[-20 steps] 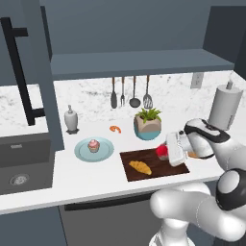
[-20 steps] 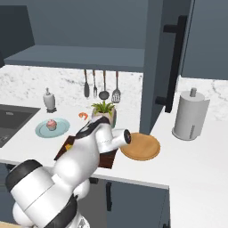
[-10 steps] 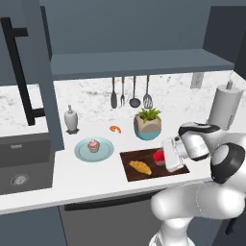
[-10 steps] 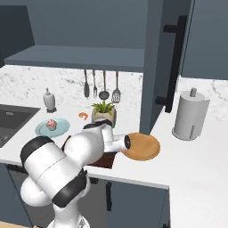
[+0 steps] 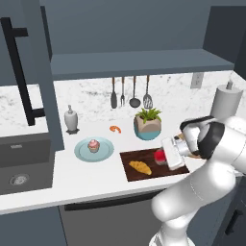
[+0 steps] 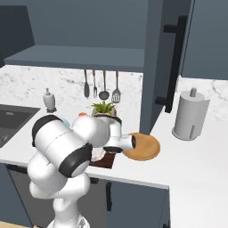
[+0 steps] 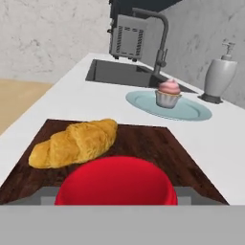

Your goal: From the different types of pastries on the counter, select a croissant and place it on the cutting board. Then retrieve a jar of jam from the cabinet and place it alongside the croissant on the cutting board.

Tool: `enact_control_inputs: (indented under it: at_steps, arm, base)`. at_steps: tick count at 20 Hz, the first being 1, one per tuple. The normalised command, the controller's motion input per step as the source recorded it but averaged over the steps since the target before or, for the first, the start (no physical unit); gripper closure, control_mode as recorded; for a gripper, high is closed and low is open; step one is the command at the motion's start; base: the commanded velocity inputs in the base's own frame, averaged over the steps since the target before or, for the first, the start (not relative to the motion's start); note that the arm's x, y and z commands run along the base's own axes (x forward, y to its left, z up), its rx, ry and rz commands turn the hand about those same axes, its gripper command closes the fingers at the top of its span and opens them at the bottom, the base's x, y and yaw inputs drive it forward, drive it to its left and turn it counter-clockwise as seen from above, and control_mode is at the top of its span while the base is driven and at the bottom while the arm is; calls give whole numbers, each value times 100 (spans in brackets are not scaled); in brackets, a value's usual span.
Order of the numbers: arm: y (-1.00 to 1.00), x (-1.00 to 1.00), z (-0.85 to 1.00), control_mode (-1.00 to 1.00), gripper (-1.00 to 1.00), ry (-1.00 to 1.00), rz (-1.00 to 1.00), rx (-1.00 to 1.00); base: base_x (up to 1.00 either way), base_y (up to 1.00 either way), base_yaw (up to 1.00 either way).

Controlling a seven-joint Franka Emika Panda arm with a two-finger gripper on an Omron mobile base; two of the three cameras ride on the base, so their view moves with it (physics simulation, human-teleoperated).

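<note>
The gripper point(image 5: 166, 156) holds the jar of jam point(image 7: 115, 183) low over the cutting board point(image 7: 158, 143); the croissant point(image 7: 74, 141) lies just upper left, long axis crosswise.

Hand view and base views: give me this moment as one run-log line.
croissant: on cutting board | jar of jam: in gripper, over board beside croissant | contact with board: cannot tell | cupcake: on plate

Grainy dark wood cutting board point(image 7: 143, 143); matt red jar of jam point(image 7: 115, 184).
</note>
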Motion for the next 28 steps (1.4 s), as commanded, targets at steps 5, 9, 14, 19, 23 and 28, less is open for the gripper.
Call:
enact_control_inputs:
  at_steps: [5, 9, 14, 19, 23, 28]
  arm:
    - [0, -21, 21, -100, -100, -10, 3, 3]
    - [9, -20, 49, -100, -100, -6, 1, 0]
    - [14, -37, 42, -100, -100, -2, 0, 0]
    - [52, -46, 36, -100, -100, 0, 0, -1]
    - [64, -46, 61, -100, -100, 0, 0, -4]
    - [51, -35, 84, -100, -100, 0, 0, -7]
  base:
    - [0, 0, 0]
    - [0, 0, 0]
    - [0, 0, 0]
    - [0, 0, 0]
    - [0, 0, 0]
    - [0, 0, 0]
